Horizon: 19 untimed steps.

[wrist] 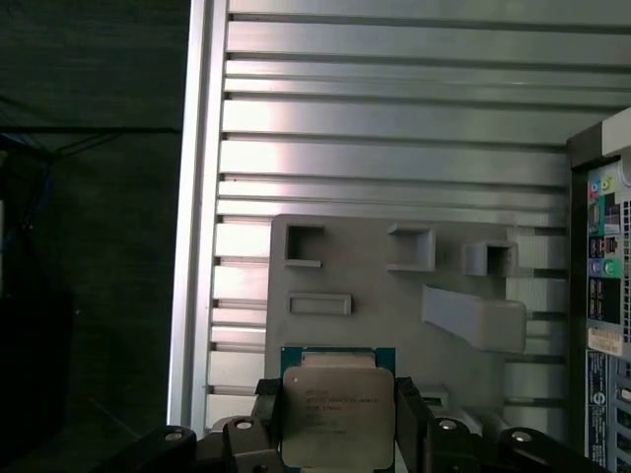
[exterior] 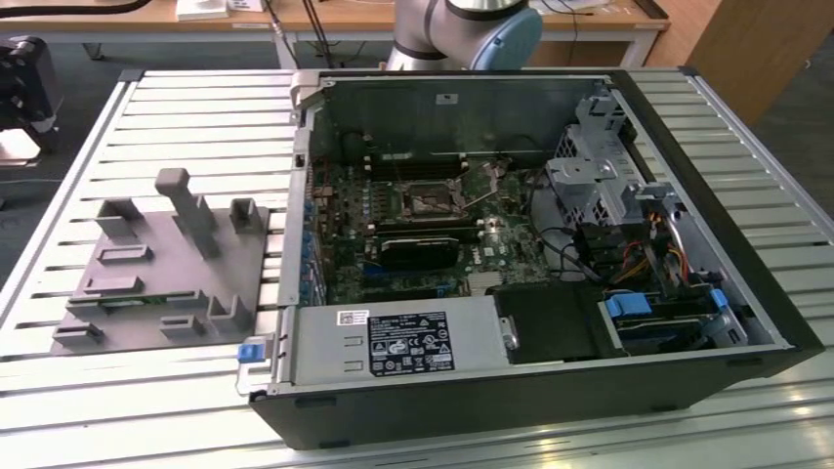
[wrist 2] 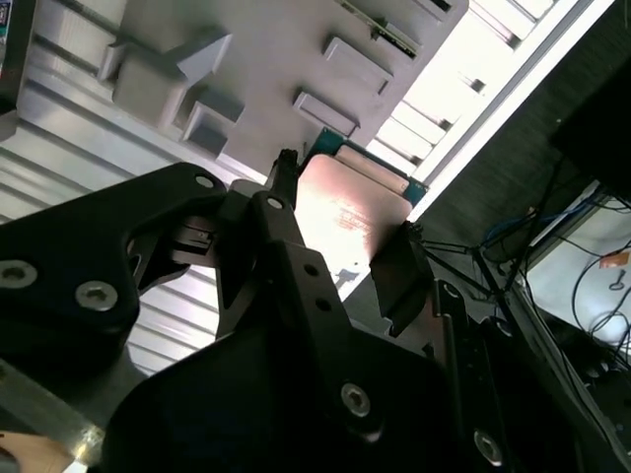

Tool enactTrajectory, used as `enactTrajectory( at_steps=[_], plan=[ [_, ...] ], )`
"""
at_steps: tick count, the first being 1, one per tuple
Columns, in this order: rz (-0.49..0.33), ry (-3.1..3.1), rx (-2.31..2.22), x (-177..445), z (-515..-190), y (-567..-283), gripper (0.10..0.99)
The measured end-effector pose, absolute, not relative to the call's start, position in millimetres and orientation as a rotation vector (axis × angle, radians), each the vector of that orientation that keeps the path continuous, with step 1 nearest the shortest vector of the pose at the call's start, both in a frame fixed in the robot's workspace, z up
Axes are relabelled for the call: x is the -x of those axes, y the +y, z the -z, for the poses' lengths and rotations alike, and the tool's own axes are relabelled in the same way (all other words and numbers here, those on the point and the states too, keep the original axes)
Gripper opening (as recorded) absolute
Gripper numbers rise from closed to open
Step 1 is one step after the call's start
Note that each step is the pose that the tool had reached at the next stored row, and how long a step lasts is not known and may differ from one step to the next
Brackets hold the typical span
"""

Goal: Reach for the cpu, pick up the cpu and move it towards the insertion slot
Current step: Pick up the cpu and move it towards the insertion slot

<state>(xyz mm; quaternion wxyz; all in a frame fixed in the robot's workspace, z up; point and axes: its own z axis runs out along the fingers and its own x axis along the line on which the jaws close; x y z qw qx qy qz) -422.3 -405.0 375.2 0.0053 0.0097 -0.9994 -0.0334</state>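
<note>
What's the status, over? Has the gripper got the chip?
Gripper shut on cpu at opposite edges. Held over grey fixture plate. Insertion slot in open case, nothing seen blocking it.

Small flat square cpu (wrist: 338, 416), silver-white metal top with thin green rim, pinched by two opposite edges between black jaws, metal face toward the camera in the first wrist view, over grey plastic fixture plate (wrist: 394, 296). Square insertion slot (exterior: 428, 200), silver metal frame around dark centre, lying flat inside the open black computer case (exterior: 521, 401).
</note>
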Motion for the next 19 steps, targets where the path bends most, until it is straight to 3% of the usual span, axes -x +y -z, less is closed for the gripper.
enactTrajectory(
  at_steps=[19],
  plan=[
    [0.106, -3.129, -0.031, 397.1, -387.4, -406.3, 0.541]
  ],
)
